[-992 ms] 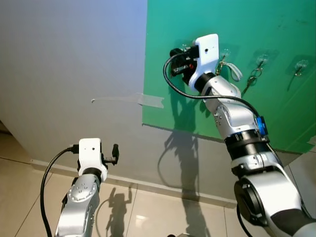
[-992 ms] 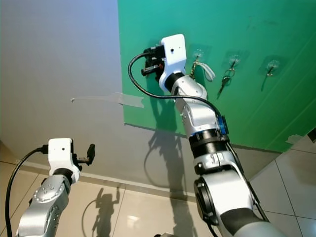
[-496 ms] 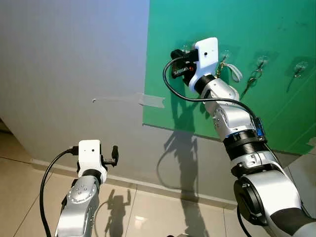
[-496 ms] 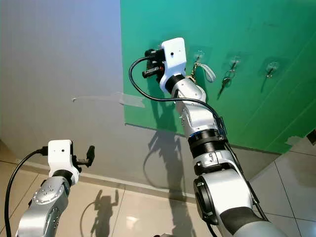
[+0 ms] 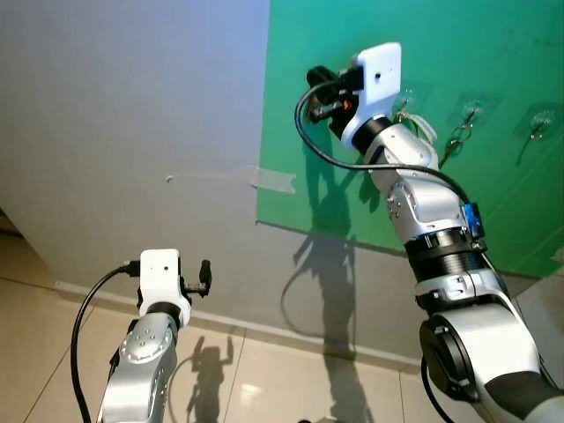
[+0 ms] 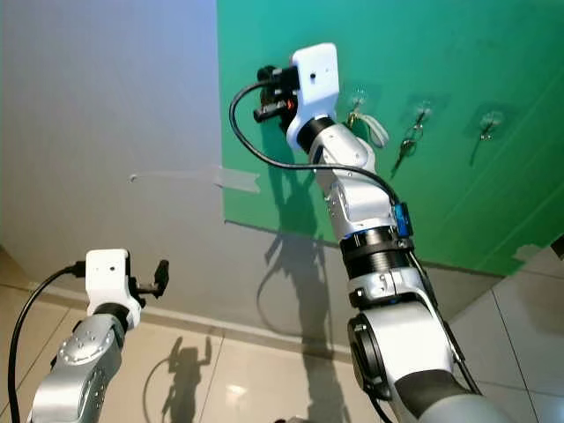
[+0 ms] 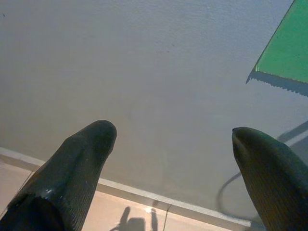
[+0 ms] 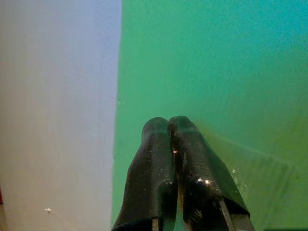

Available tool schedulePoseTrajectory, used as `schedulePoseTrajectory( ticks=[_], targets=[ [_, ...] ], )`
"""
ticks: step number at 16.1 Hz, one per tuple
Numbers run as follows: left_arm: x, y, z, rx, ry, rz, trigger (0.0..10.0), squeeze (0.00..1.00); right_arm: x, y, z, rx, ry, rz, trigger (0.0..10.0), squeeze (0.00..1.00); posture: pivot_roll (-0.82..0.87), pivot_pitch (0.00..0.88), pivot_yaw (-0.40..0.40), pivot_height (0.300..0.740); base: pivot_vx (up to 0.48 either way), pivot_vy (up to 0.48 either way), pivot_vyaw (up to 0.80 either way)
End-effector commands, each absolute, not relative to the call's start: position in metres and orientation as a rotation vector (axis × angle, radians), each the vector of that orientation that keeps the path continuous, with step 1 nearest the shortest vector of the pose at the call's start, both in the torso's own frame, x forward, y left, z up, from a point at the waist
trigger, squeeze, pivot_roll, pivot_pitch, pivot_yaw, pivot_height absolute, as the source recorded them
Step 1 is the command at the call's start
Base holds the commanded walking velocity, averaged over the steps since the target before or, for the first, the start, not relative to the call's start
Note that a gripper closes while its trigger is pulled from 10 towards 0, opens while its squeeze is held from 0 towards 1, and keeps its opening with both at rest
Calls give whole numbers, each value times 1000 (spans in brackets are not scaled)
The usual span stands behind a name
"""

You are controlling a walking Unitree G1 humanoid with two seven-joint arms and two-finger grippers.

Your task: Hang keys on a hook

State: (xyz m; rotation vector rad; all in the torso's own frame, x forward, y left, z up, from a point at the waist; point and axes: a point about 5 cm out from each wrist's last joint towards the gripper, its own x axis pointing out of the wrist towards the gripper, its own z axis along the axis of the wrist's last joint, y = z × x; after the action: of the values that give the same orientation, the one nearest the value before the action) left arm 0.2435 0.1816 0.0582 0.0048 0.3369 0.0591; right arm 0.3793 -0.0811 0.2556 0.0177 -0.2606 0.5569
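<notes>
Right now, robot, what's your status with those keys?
Right tool shut, raised at green board. Left tool open, idle by wall. Keys with white strap on hook beside right arm. Nothing blocking.

Right arm [image 5: 423, 198] covers part of the first hook's keys [image 5: 421, 126]. Hooked items on second hook [image 5: 464, 115] and third hook [image 5: 539, 121] too small to identify. Left arm [image 5: 139, 370] cut off at bottom edge.

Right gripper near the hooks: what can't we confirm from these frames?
- Right gripper: fingers pressed together in the right wrist view; too tight to tell if keys are pinched.
- Leftmost hook: half covered by the right wrist in the eye views.
- Keys on the middle hook: too small to count.
</notes>
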Motion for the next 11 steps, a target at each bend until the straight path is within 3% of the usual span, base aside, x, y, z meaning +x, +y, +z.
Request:
schedulePoseTrajectory(
  ticks=[1, 3, 6, 8, 11],
  targets=[
    [247, 178, 61, 7, 329, 47, 10000, 0, 377, -88, 255, 28, -248, 548, 10000, 0, 20, 0, -93, 740, 0, 0, 0],
    [247, 179, 61, 7, 332, 56, 10000, 0, 366, -96, 241, 30, -200, 557, 10000, 0, 19, 0, -94, 740, 0, 0, 0],
    [243, 197, 59, 14, 336, 109, 10000, 0, 327, -140, 178, -47, -40, 536, 10000, 0, -11, 0, -88, 740, 0, 0, 0],
    [243, 198, 59, 16, 336, 109, 10000, 0, 321, -144, 169, -64, -24, 538, 10000, 0, -11, 0, -88, 740, 0, 0, 0],
    [247, 203, 59, -13, 320, 72, 10000, 0, 285, -180, 103, 4, 176, 429, 10000, 0, -59, 0, -34, 740, 0, 0, 0]
  ],
)
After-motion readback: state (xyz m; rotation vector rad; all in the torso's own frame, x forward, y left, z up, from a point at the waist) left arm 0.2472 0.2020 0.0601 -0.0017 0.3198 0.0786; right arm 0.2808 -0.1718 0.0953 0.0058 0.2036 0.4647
